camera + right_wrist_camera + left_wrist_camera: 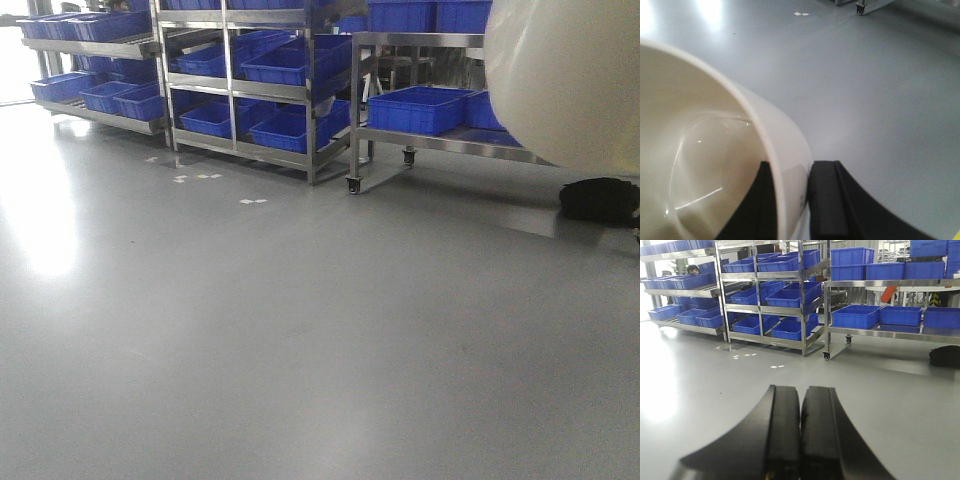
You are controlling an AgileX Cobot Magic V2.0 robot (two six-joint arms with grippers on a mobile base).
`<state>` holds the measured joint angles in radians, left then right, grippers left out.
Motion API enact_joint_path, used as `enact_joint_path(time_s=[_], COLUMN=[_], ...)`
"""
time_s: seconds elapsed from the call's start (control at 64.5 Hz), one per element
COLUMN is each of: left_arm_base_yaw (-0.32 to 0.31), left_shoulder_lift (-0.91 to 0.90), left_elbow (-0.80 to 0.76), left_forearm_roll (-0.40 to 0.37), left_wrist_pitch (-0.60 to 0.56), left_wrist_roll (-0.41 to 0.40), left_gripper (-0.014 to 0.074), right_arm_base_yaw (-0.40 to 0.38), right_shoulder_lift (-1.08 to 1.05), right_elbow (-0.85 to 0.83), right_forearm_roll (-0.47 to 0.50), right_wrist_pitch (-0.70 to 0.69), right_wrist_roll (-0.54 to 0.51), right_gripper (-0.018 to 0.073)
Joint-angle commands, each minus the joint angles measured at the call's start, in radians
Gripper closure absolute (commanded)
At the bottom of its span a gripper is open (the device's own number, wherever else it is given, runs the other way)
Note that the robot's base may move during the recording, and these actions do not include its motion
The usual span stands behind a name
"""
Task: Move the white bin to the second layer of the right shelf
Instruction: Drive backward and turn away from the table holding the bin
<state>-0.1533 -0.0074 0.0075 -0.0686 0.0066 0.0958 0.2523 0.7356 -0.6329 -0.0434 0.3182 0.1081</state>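
Our right tool (pixel 792 200) pinched the white bin (pixel 705 145) by its wall, one finger inside, one outside, above the grey floor (pixel 880 90). Our left tool (pixel 801 420) had its fingers pressed together, empty. We judged a level, firmly clamped carry wisest.

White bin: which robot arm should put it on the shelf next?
Right, probably. Its jaws pinch the wall of the white bin, one inside, one outside, holding it above the floor. The left jaws are shut and empty.

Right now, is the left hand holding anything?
No, the left hand is shut, its fingers pressed together with nothing between them.
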Motion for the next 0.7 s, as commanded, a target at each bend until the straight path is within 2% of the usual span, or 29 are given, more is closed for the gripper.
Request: enact_joint_path(time_s=[0.0, 0.682], left_arm_base_yaw=[0.000, 0.000], left_shoulder_lift=[-0.013, -0.013], left_elbow=[0.033, 0.033], left_forearm_roll=[-0.005, -0.005], left_wrist_pitch=[-0.087, -0.087], left_wrist_roll=[-0.007, -0.007], left_gripper=[0.0512, 0.0512], right_arm_base_yaw=[-0.007, -0.007], right_shoulder_lift=[-0.010, -0.010], right_elbow=[-0.034, -0.034], right_forearm_roll=[-0.003, -0.003], right_wrist_pitch=[-0.103, -0.103], right_wrist_roll=[0.000, 0.000], right_gripper=[0.0503, 0.0503])
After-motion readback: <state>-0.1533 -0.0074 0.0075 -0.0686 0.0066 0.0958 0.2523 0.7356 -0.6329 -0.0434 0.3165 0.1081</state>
